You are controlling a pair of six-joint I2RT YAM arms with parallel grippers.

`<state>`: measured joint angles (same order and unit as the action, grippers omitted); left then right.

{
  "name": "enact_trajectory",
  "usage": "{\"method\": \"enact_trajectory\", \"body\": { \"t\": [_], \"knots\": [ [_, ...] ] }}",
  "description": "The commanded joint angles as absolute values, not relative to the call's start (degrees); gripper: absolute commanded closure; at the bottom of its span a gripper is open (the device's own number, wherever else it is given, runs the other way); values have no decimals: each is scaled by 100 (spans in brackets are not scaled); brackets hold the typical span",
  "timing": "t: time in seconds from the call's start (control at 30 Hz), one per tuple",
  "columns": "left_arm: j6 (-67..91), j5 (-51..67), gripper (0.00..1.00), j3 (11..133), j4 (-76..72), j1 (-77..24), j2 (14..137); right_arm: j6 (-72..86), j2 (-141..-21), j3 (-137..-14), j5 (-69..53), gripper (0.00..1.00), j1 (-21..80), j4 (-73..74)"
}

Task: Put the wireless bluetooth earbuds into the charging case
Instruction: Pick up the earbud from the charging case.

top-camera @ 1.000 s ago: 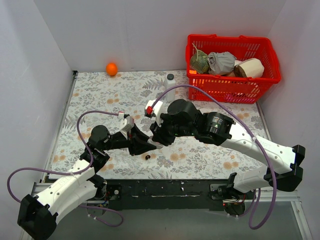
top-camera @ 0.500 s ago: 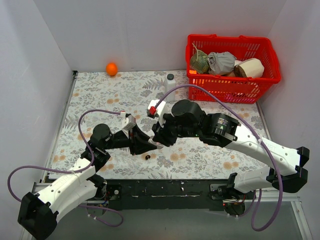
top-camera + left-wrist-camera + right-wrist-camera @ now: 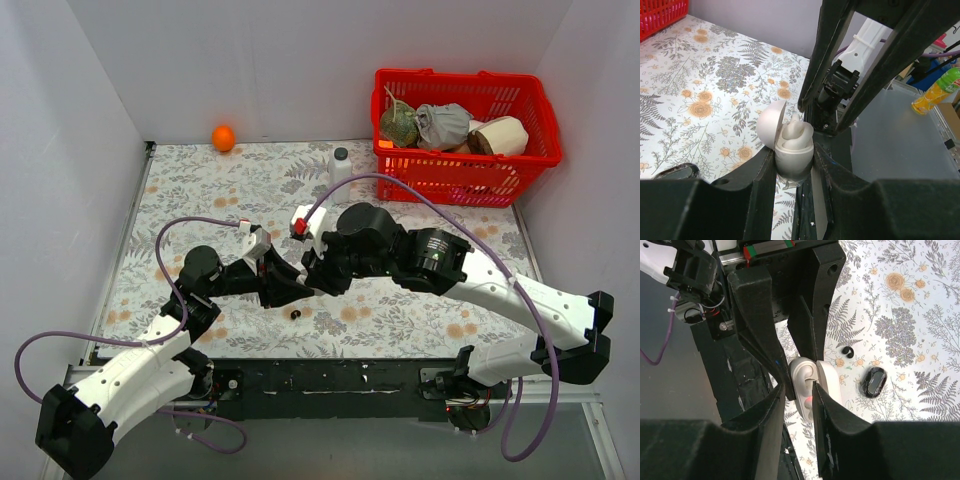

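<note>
A white charging case (image 3: 792,152) hangs above the table's front middle, with my left gripper (image 3: 794,156) shut on its lower half. Its lid (image 3: 771,125) is swung open. A whitish earbud (image 3: 794,131) sits in the case, and a red light (image 3: 809,401) glows beside the same earbud (image 3: 805,372). My right gripper (image 3: 800,389) is open, its tips straddling the case's open top right at the earbud. From above, the left gripper (image 3: 296,287) and right gripper (image 3: 312,281) meet and hide the case. A black earbud (image 3: 847,351) and a black case (image 3: 874,381) lie on the flowered cloth below.
A red basket (image 3: 455,190) with several items stands at the back right. A white bottle (image 3: 340,165) is just left of it, and an orange ball (image 3: 223,137) lies at the back left. The black case (image 3: 295,314) lies near the front edge.
The right arm has shifted slightly and its jaws have narrowed a little over the case. The left gripper has kept its hold, nudged slightly leftward.
</note>
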<state>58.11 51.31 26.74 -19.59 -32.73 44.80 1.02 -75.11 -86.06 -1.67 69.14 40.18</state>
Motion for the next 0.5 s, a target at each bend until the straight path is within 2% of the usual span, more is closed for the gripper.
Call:
{"method": "enact_trajectory", "body": {
  "t": [0.0, 0.3, 0.47],
  "knots": [
    [5774, 5142, 100, 2874, -1969, -3270, 4447, 18, -7550, -8561, -193, 65, 6943, 3797],
    [5757, 5142, 100, 2865, -1969, -3278, 4403, 18, -7620, -8482, -150, 67, 6943, 3762],
    [5748, 5142, 100, 2839, -1986, -3278, 4386, 26, -7646, -8455, -97, 71, 6952, 3771]
  ]
}}
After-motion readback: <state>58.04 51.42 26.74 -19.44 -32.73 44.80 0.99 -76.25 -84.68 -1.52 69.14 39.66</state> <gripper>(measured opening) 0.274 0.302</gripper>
